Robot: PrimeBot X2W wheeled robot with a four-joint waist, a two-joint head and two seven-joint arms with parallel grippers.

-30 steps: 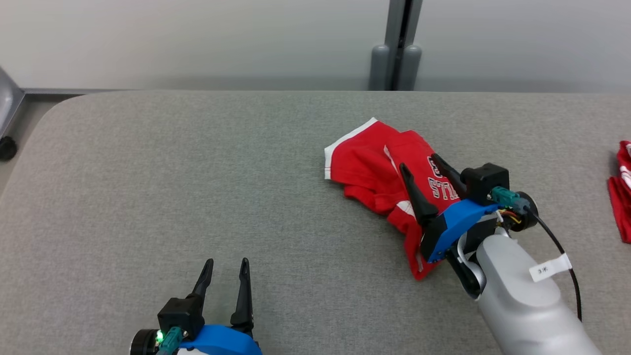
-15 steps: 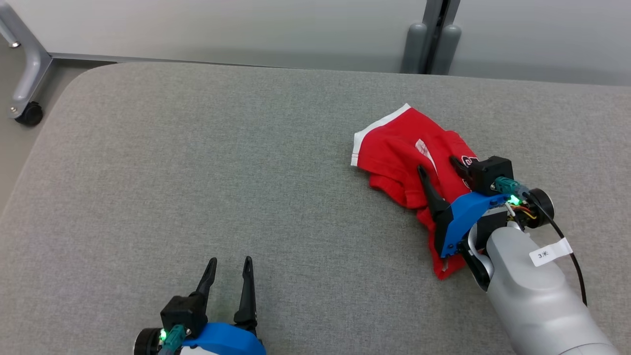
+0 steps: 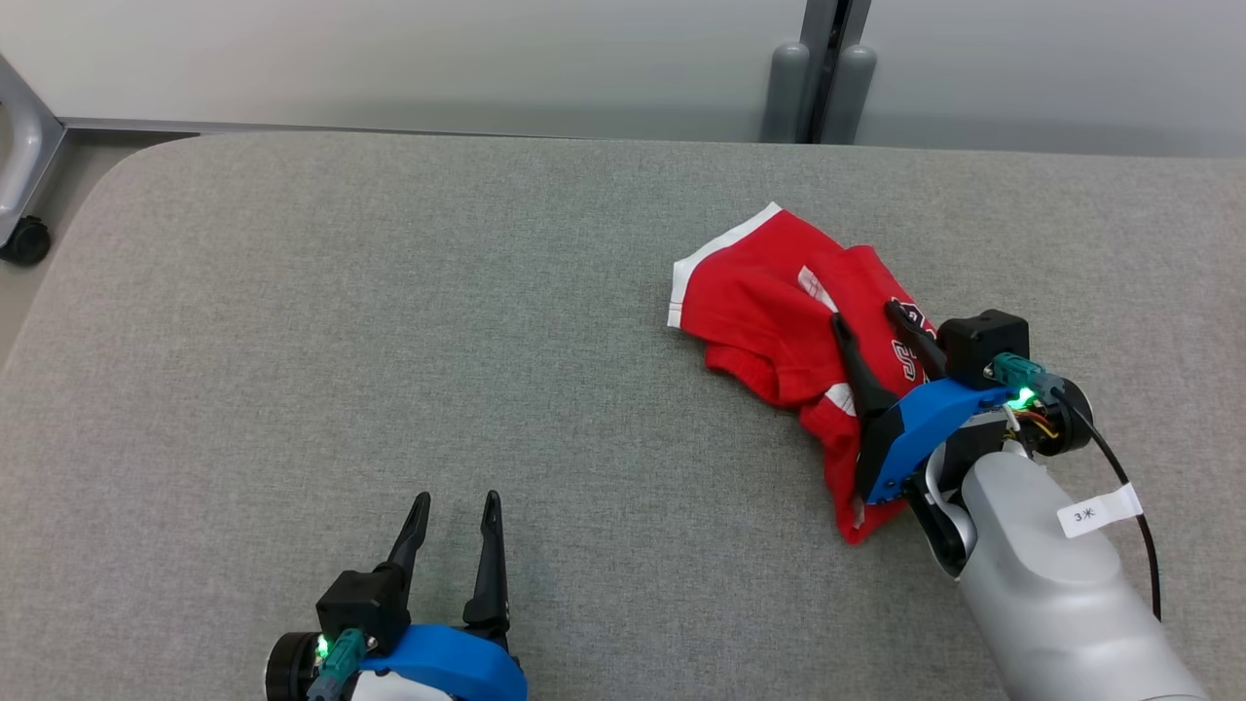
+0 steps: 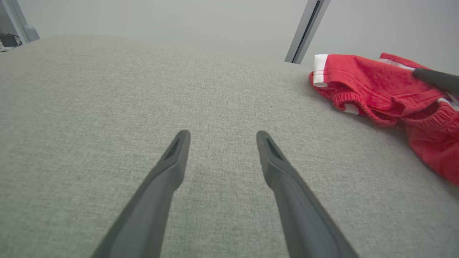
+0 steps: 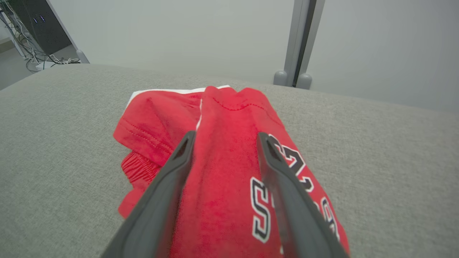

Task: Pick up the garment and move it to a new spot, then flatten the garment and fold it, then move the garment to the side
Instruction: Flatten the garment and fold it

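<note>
The garment (image 3: 750,292) is a crumpled pair of red shorts with white trim and dark lettering, lying right of centre on the grey padded table (image 3: 292,341). My right gripper (image 3: 864,313) rests low on it, open, its two fingers straddling a raised ridge of red cloth (image 5: 222,118). In the right wrist view the right gripper (image 5: 226,134) has that ridge filling the gap between its fingers. My left gripper (image 3: 457,498) is open near the table's front edge, with nothing in it. The left wrist view shows the left gripper (image 4: 222,133) over bare fabric, with the garment (image 4: 373,86) far to the right.
A grey post (image 3: 818,73) stands behind the table's far edge. A metal leg with a caster (image 3: 19,234) stands on the floor off the table's left corner. The table's left half is wide bare grey fabric.
The head camera has shifted. My right gripper's fingers have drawn a little closer together around the cloth ridge. The left gripper has stayed put and open.
</note>
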